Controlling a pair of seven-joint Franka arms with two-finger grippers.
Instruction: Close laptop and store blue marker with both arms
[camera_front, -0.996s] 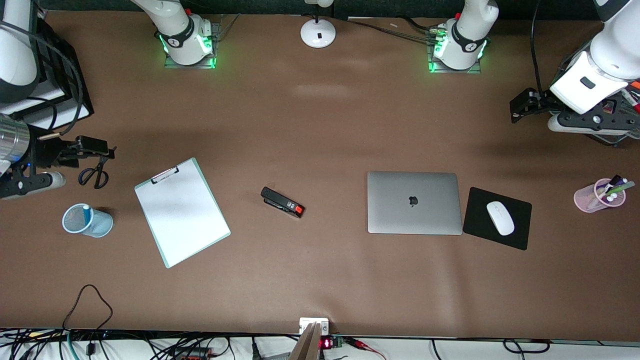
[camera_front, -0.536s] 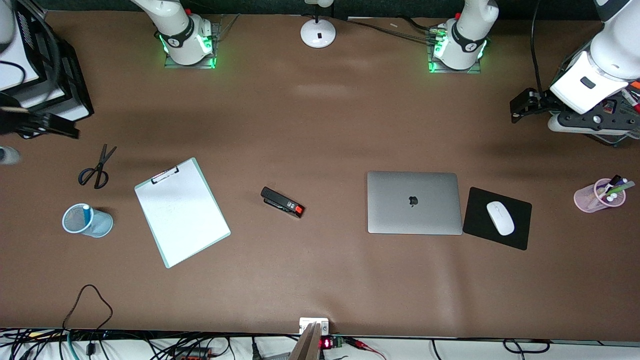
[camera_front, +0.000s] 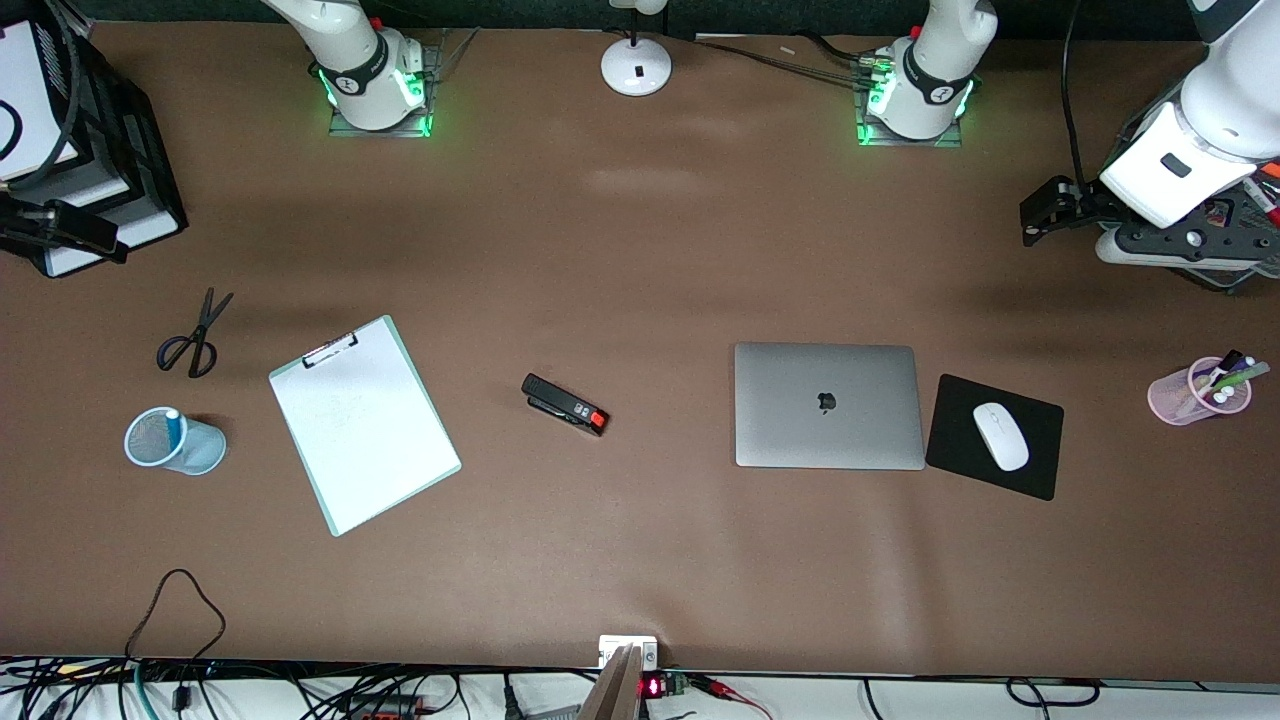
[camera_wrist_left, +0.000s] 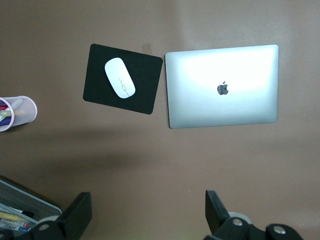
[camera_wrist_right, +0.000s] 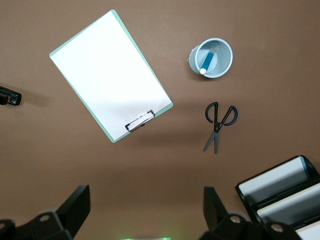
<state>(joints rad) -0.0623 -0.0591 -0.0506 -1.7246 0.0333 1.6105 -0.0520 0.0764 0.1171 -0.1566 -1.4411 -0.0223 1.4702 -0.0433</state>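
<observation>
The laptop (camera_front: 828, 405) lies shut on the brown table, lid up with the dark apple logo showing; it also shows in the left wrist view (camera_wrist_left: 222, 85). The blue marker (camera_front: 172, 425) stands in a light-blue mesh cup (camera_front: 200, 450) toward the right arm's end, and the right wrist view shows the marker (camera_wrist_right: 207, 61) in that cup (camera_wrist_right: 192, 56) too. My left gripper (camera_front: 1035, 215) is open and empty, high over bare table near the left arm's end (camera_wrist_left: 147, 212). My right gripper (camera_front: 95, 235) is open and empty, over the table beside the black tray (camera_wrist_right: 145, 207).
A clipboard (camera_front: 362, 425), scissors (camera_front: 190, 340) and a black stapler (camera_front: 565, 404) lie on the table. A black mouse pad (camera_front: 950, 430) with a white mouse (camera_front: 1000, 435) sits beside the laptop. A pink marker cup (camera_front: 1200, 390) and black trays (camera_front: 110, 150) stand at the ends.
My right gripper has risen and drawn back from over the scissors toward the black tray at the right arm's end. The left arm has not moved.
</observation>
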